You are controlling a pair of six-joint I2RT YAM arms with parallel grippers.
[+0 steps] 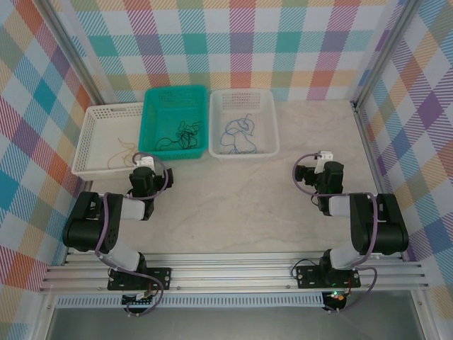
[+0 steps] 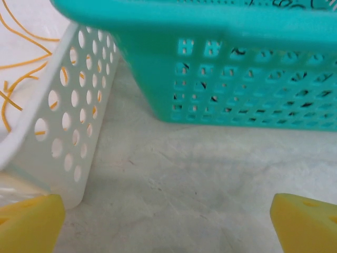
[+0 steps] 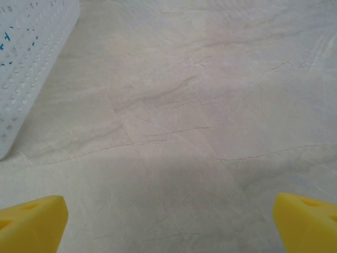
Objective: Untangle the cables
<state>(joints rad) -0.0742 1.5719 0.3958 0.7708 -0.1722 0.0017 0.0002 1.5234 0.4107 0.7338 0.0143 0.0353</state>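
Note:
The cables lie sorted by colour in three baskets at the back of the table. Yellow cables [image 1: 122, 152] [image 2: 21, 68] curl in the left white basket [image 1: 95, 117]. A black clump of cables [image 1: 182, 133] sits in the teal basket [image 1: 152, 106]. Blue cables [image 1: 239, 131] lie in the right white basket [image 1: 269, 106]. My left gripper [image 1: 144, 164] [image 2: 168, 226] is open just in front of the gap between the left white basket and the teal one, holding nothing. Over bare table further right, my right gripper [image 1: 322, 159] [image 3: 168, 226] is open and also holds nothing.
In the left wrist view the white basket's perforated wall [image 2: 68, 132] and the teal basket's front wall [image 2: 237, 79] stand close ahead. A corner of the right white basket [image 3: 26, 63] shows in the right wrist view. Checked walls enclose the marble-look tabletop [image 1: 241, 205].

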